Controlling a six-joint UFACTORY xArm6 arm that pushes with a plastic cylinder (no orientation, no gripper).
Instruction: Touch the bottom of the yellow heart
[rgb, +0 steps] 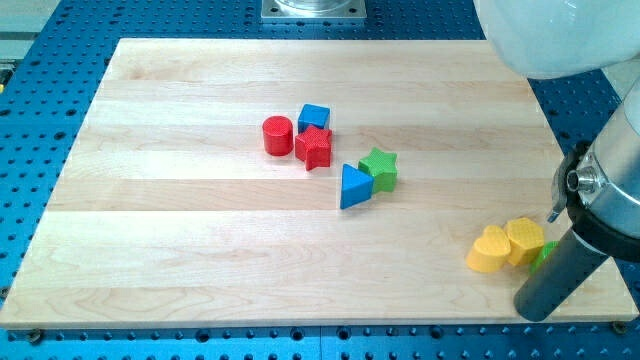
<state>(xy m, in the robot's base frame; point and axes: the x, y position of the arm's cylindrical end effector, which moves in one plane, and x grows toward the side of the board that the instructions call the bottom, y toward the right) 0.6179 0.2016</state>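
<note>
eight blocks on the wooden board, with the yellow heart (489, 250) at the lower right of the frame

the heart sits near the board's lower right corner, touching a second yellow block (524, 240) just to its right — that one's shape is hard to tell. my tip (534, 312) rests below and to the right of the heart, apart from it; the rod carries no jaws, so nothing is gripped. a green block (543, 257) peeks out beside the rod, mostly hidden. near the middle of the board (200, 200) lie a blue triangle (354, 186) touching a green star (380, 168), and up-left a red star (314, 147), blue cube (314, 117) and red cylinder (277, 135).
</note>
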